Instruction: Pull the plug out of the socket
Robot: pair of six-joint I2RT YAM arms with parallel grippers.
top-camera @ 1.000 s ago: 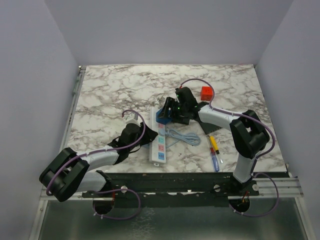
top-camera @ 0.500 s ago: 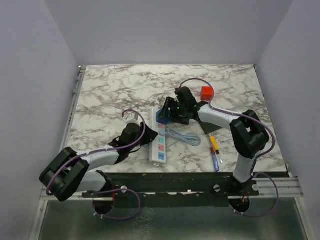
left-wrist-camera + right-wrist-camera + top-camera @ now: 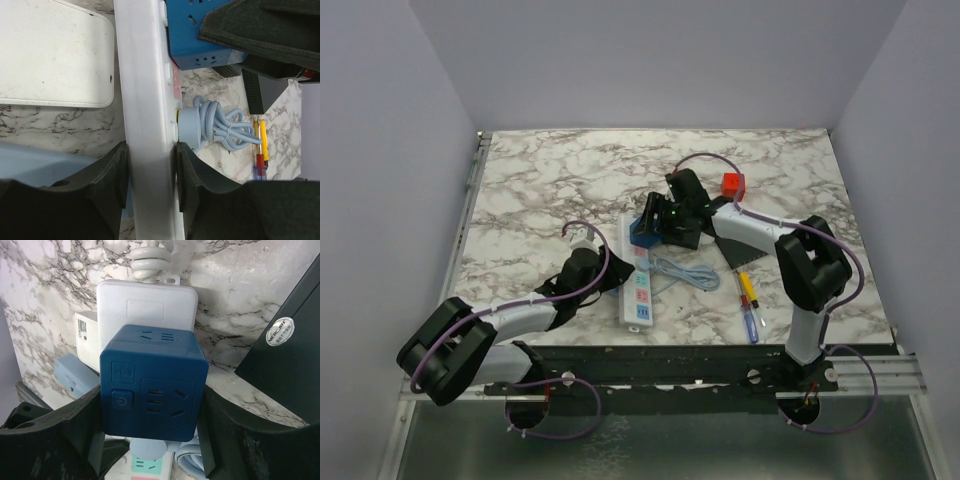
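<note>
The long white power strip (image 3: 636, 285) lies near the table's front; it fills the left wrist view (image 3: 147, 100) edge-on. My left gripper (image 3: 612, 278) (image 3: 150, 165) is shut on it, one pad on each long side. A dark blue cube plug (image 3: 644, 230) (image 3: 152, 382) sits at the strip's far end against its face (image 3: 200, 35). My right gripper (image 3: 658, 224) (image 3: 152, 427) is shut on the cube's two sides. I cannot tell whether its pins are still in the strip. A round light-blue plug (image 3: 192, 127) sits in a nearer outlet.
A light-blue coiled cable (image 3: 685, 272) lies right of the strip. A white flat box (image 3: 147, 302) and a light-blue bar (image 3: 75, 377) lie left of it. A black flat box (image 3: 740, 250), a screwdriver (image 3: 748, 305) and a red block (image 3: 732, 183) are to the right.
My right gripper with the blue cube has shifted slightly toward the far side and its forearm has swung a little. The left gripper and the strip have not moved.
</note>
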